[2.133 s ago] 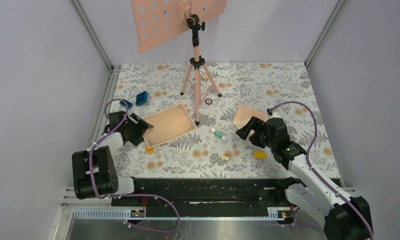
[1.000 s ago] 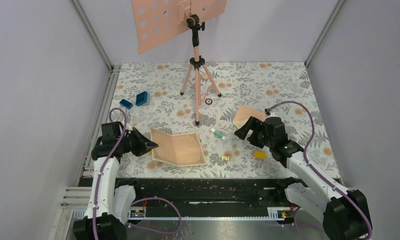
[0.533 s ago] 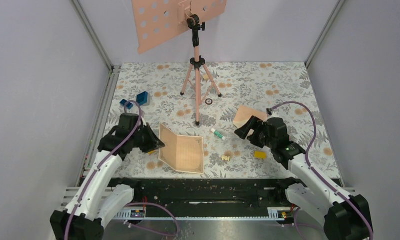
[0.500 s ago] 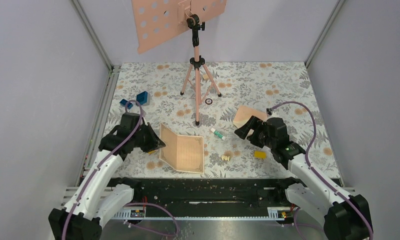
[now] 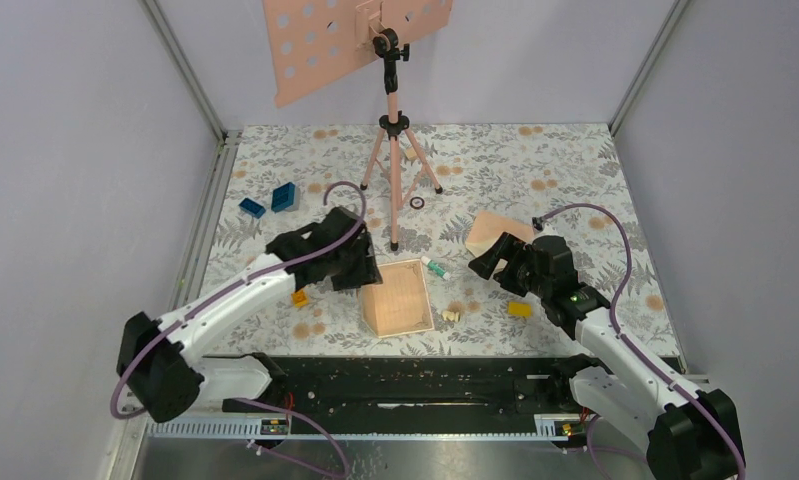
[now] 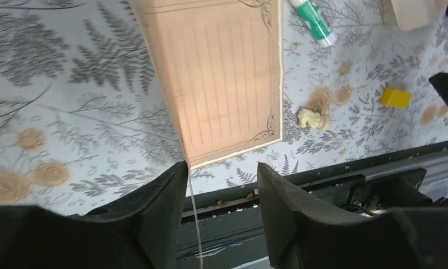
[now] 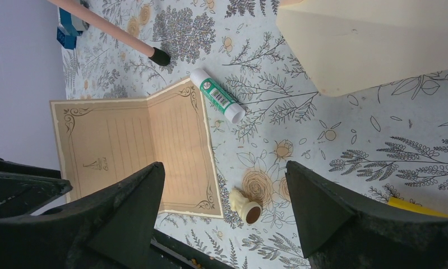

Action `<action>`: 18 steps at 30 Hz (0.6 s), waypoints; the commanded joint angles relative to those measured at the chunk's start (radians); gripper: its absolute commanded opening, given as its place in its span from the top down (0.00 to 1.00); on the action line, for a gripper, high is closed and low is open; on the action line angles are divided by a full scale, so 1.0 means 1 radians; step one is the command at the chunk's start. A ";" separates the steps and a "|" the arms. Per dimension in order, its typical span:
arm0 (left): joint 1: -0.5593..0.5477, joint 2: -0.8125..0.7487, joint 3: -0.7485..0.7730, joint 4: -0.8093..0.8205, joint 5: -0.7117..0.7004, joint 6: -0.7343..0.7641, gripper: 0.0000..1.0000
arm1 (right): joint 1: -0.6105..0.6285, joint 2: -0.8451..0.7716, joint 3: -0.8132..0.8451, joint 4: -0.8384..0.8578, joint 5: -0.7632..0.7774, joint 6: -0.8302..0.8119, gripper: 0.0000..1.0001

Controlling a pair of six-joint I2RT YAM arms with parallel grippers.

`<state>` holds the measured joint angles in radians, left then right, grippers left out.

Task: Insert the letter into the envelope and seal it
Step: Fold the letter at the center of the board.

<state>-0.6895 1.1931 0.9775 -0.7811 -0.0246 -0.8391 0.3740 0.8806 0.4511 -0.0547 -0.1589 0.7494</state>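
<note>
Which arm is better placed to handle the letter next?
Left. The left gripper is right at the raised left half of the letter, jaws apart. The right gripper, open, sits by the envelope, apart from the letter.

One letter (image 5: pixel 403 298); one envelope (image 5: pixel 492 228); two blue blocks (image 5: pixel 283 196); two yellow blocks (image 5: pixel 519 309); one glue stick (image 5: pixel 434 266).

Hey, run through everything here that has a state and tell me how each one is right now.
letter, half folded along a crease, one half flat, one tilted up
envelope, lying on the table, letter not inside
glue stick, lying on its side
left gripper, open, letter's raised edge between the jaws
right gripper, open, holding nothing
</note>
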 commanded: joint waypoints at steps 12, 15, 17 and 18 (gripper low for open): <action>-0.133 0.335 0.099 0.349 0.181 0.036 0.50 | 0.004 -0.039 0.000 -0.014 0.017 -0.016 0.13; -0.134 0.407 0.104 0.381 0.204 0.038 0.50 | 0.004 -0.050 -0.003 -0.023 0.019 -0.015 0.13; -0.134 0.452 0.090 0.408 0.212 0.039 0.50 | 0.004 -0.060 -0.006 -0.030 0.021 -0.013 0.13; -0.134 0.472 0.077 0.424 0.214 0.038 0.50 | 0.004 -0.068 -0.007 -0.034 0.023 -0.014 0.13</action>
<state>-0.8219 1.6085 1.0416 -0.4553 0.1440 -0.8143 0.3740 0.8448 0.4488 -0.0792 -0.1539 0.7486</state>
